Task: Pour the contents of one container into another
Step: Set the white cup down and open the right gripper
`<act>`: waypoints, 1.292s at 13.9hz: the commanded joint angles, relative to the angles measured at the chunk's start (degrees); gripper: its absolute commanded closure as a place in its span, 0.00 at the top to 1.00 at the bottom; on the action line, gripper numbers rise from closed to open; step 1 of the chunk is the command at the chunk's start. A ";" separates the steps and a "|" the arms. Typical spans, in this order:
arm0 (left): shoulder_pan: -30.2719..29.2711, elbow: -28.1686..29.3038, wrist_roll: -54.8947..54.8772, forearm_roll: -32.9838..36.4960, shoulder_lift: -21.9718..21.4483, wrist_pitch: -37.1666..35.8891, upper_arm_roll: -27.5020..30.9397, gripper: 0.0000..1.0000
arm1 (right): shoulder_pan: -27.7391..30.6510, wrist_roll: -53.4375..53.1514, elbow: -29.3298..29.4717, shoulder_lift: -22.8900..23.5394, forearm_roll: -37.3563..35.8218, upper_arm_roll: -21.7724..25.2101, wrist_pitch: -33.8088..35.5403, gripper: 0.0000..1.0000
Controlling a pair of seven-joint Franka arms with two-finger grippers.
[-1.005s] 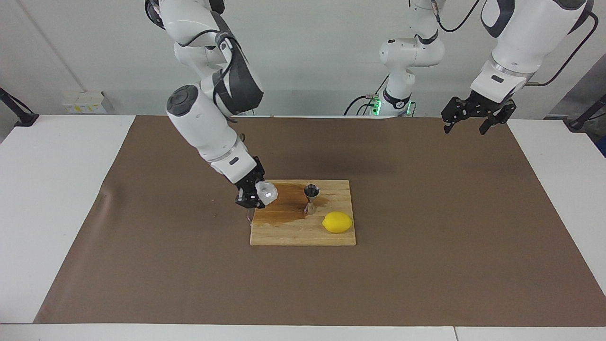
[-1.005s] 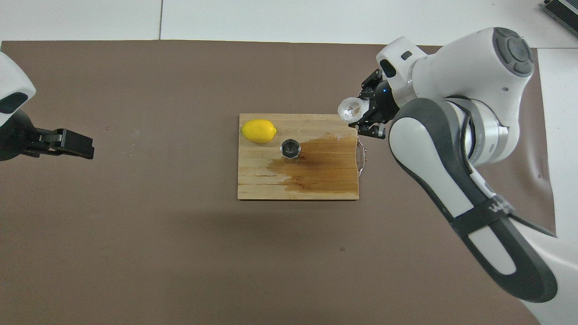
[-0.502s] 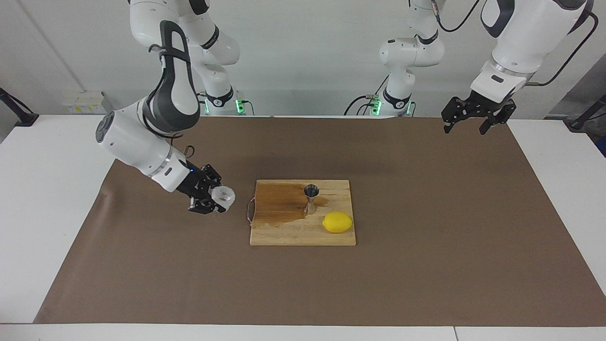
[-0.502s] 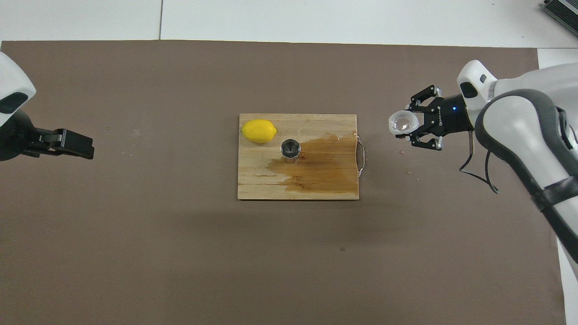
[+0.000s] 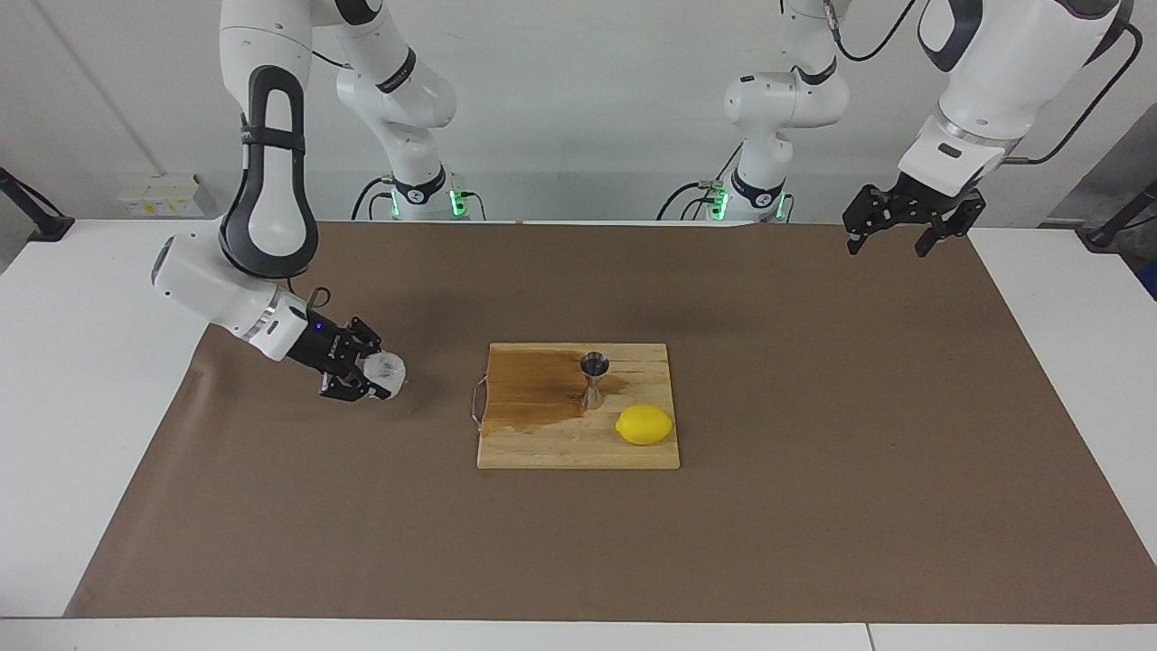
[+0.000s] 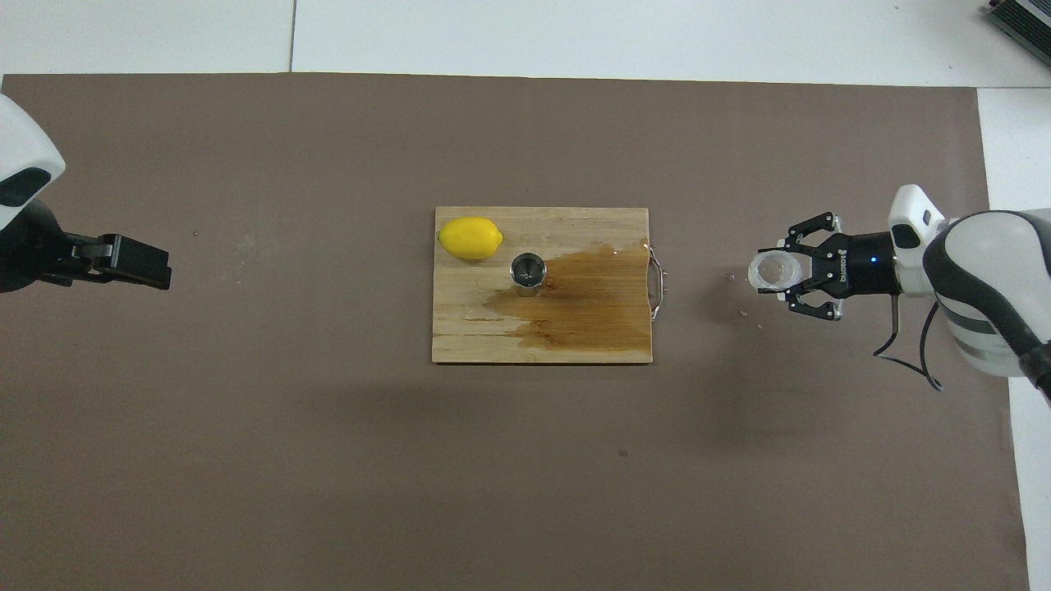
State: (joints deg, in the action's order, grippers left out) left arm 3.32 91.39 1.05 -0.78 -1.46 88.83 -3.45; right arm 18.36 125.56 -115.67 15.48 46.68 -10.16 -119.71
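The right gripper is closed around the translucent cup, and it holds the cup low over the brown mat, toward the right arm's end of the bench. In the overhead view the cup shows its round mouth facing up, so it looks upright or almost upright. I cannot tell if the cup touches the mat or is just above it.

The steel jigger stands upright on the wooden cutting board, in the middle of the bench, at the edge of a brown wet stain that covers the part of the board toward the right arm's end. A lemon lies on the board just beside the jigger, farther from the robots.

The relation that matters is this: the jigger lies sideways from the cup, toward the left arm's end, and well apart from it, with the board's metal handle between the 2. The right arm is clearly the nearer one to it. In my judgement the pouring is probably already finished, because the stain is there and the cup is away from the board, so the next step is likely to set the cup down.

The left gripper waits high over the mat at its own end, with its fingers open and nothing between them.
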 commanded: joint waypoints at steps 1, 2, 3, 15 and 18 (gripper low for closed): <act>-0.42 2.12 -0.43 -0.80 -1.88 0.73 0.02 1.00 | 1.07 6.95 -1.58 3.83 6.81 -0.83 -1.14 0.11; -0.42 2.12 -0.43 -0.80 -1.88 0.64 0.02 1.00 | 0.98 8.54 -2.27 4.29 8.58 -0.83 -1.31 0.13; -0.42 2.12 -0.43 -0.80 -1.88 0.64 0.02 1.00 | 0.98 8.65 -2.72 4.21 8.78 -0.83 -1.32 0.13; -0.42 2.12 -0.43 -0.80 -1.88 0.73 0.02 1.00 | -1.03 0.17 -1.58 -0.87 3.62 -0.48 -2.46 1.00; -0.42 2.12 -0.43 -0.80 -1.88 0.73 0.02 1.00 | -2.62 -16.18 -1.40 -7.64 -7.63 -0.57 -1.67 1.00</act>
State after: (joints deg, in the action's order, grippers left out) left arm 3.32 91.39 1.05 -0.78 -1.46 88.83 -3.45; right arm 16.87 118.52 -115.74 13.58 44.61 -10.58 -121.56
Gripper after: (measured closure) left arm 0.000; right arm 0.000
